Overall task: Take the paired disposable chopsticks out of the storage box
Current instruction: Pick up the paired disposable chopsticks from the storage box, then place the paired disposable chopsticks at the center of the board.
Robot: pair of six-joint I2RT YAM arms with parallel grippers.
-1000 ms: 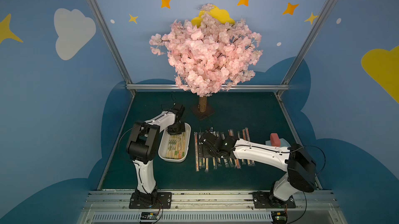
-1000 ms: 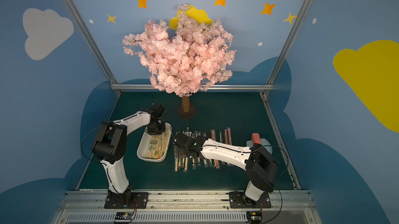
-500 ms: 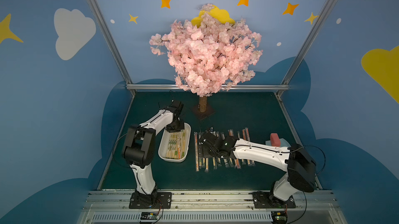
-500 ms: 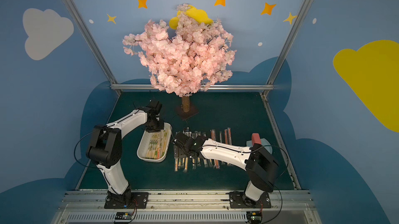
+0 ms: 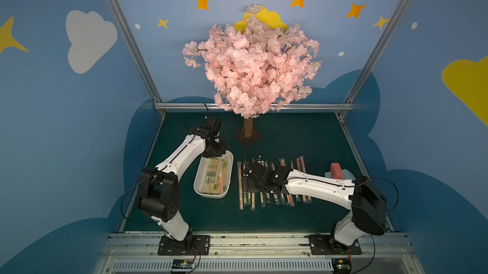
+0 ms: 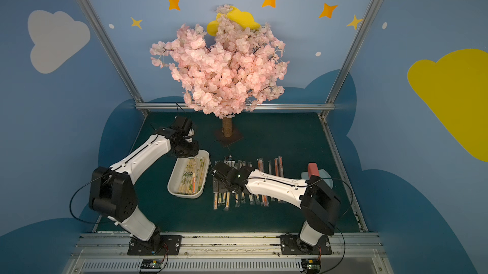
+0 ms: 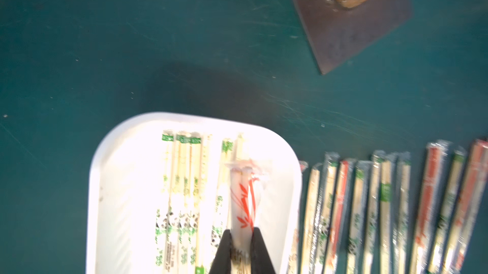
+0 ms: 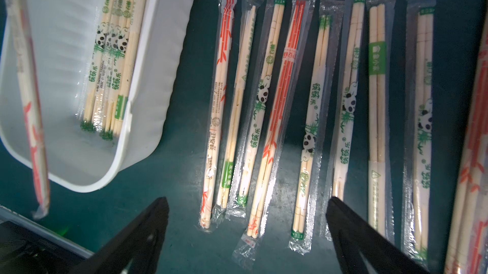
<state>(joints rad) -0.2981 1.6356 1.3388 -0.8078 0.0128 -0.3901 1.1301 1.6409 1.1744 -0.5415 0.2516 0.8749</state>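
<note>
Left gripper (image 7: 241, 233) clenched on one orange-printed, clear-sleeved pale-wood chopstick pair (image 7: 243, 198).
The pair juts forward from its jaws, above the shallow white plastic storage box (image 7: 91, 180); right gripper (image 8: 247, 201) hangs released.

Robot demo booth; painted walls (image 5: 66, 127); fake tree (image 5: 253, 64)

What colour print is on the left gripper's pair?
Orange-red leaves on the pair; clearest in the left wrist view.

table (image 5: 303, 138) | on it: storage box (image 5: 211, 195); chopsticks (image 5: 240, 188) in a row; tree base (image 5: 254, 139)
</note>
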